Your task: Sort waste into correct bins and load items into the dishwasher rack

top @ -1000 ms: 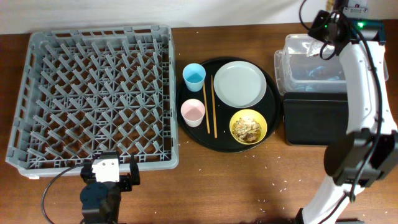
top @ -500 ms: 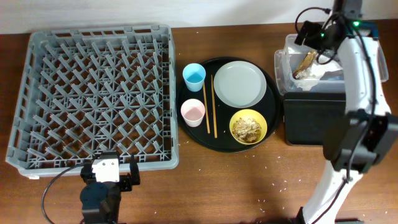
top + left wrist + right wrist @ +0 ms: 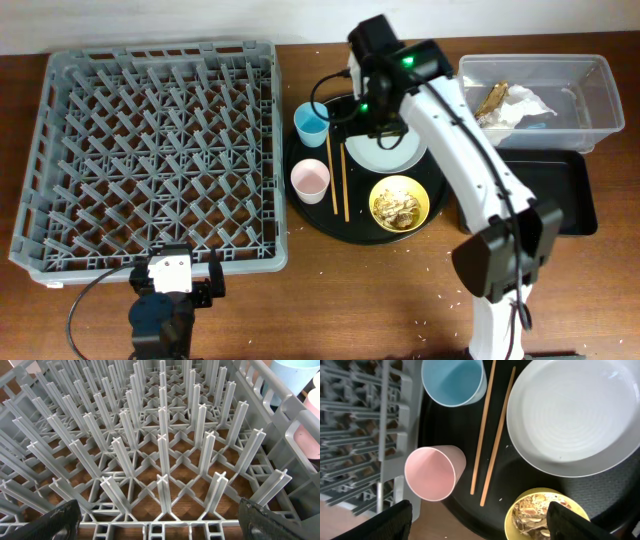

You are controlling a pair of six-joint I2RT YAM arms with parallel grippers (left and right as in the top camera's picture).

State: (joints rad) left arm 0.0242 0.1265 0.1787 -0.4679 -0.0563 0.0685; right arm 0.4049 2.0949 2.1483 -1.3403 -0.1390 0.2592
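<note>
My right gripper (image 3: 480, 521) hangs open and empty above the round tray, over the pair of chopsticks (image 3: 492, 435) and between the pink cup (image 3: 432, 472) and the yellow bowl (image 3: 542, 515) of shredded food scraps. The light-blue cup (image 3: 454, 380) and the pale plate (image 3: 575, 415) lie further ahead. From overhead, the right gripper (image 3: 375, 125) covers part of the plate (image 3: 400, 150). The white tissue with its brown wrapper (image 3: 505, 100) lies in the clear tub (image 3: 590, 95). My left gripper (image 3: 165, 522) stands open at the near wall of the dishwasher rack (image 3: 160, 450).
The flat black tray (image 3: 545, 195) sits just in front of the clear tub at the right. The big round black tray (image 3: 310, 215) holds the dishes beside the rack (image 3: 150, 150). Small crumbs dot the wooden table (image 3: 430, 290) near the front.
My right arm has swung left from the clear tub to above the round tray. Its jaws have opened, and the tissue and wrapper now lie in the tub. The left arm has not moved.
</note>
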